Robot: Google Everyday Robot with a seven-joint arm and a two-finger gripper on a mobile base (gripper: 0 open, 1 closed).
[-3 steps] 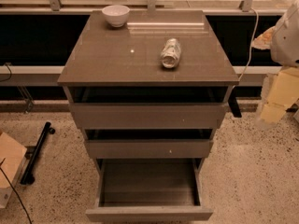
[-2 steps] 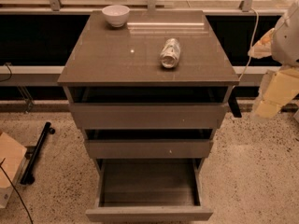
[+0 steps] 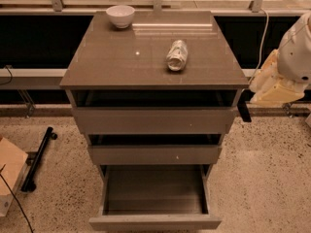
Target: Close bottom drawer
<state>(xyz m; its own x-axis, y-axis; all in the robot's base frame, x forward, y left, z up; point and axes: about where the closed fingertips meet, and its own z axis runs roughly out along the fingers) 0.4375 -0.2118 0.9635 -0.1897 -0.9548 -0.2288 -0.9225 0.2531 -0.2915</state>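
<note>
The bottom drawer (image 3: 154,222) is the lowest of three grey-brown drawers. It is pulled far out, and its shallow box interior (image 3: 154,187) is empty. The middle drawer (image 3: 154,155) and the top drawer (image 3: 153,120) are each pulled out a little. My gripper (image 3: 244,111) hangs from the white and cream arm (image 3: 279,76) at the right of the cabinet. It is level with the top drawer's right end and well above the bottom drawer. It touches no drawer front.
A white bowl (image 3: 120,15) and a lying crumpled can (image 3: 177,55) are on the cabinet top (image 3: 116,62). A black bar (image 3: 38,158) and a cardboard box (image 3: 9,171) lie on the speckled floor at left. A white cable (image 3: 263,38) hangs at right.
My arm and gripper have moved left, closer to the cabinet's right side. The drawers have not moved.
</note>
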